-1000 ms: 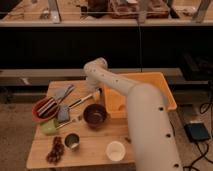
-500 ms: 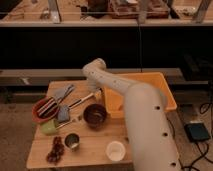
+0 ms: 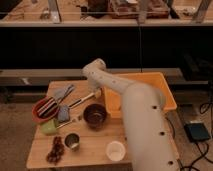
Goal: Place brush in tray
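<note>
The brush (image 3: 82, 100) lies on the wooden table (image 3: 90, 157), dark handle pointing left and pale head toward the tray. The tray (image 3: 165, 97), a large yellow-orange bin, stands at the table's right side, partly hidden by my white arm. My gripper (image 3: 96, 89) hangs down from the arm's far end, right over the brush's head end, just left of the tray's left wall. Whether it touches the brush cannot be told.
A red-orange bowl (image 3: 44, 110) with utensils sits at the left, and a dark brown bowl (image 3: 95, 116) in the middle. A metal cup (image 3: 72, 141), a white cup (image 3: 115, 150), a green item (image 3: 48, 128) and dark grapes (image 3: 55, 150) stand near the front.
</note>
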Controlling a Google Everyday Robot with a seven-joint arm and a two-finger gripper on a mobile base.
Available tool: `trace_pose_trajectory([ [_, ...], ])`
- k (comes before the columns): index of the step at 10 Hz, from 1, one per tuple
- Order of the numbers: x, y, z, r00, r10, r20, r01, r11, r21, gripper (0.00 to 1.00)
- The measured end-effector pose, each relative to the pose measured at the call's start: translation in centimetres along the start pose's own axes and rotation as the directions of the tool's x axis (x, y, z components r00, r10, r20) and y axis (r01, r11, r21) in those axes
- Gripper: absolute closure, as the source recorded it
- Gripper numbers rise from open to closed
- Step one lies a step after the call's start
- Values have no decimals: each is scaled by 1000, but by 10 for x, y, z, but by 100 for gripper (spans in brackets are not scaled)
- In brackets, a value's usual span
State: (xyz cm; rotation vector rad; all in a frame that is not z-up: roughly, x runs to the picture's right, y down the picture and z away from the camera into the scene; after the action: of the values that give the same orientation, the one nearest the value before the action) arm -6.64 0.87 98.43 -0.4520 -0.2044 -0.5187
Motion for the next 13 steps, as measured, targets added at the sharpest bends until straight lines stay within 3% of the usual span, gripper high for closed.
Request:
trace_pose_trajectory([
  [2,4,1,-1,999,-22,-27,22,1000,5,78],
  [4,0,2,-3,999,-32,-24,32,999,12,97],
  [6,-6,1,-10,999,-41,-20,41,999,25,100],
  [8,-1,-6,-33,999,-37,-39,39,998,53,100],
  [13,39,-26,-127,995,16,-97,-2,990,140,100],
])
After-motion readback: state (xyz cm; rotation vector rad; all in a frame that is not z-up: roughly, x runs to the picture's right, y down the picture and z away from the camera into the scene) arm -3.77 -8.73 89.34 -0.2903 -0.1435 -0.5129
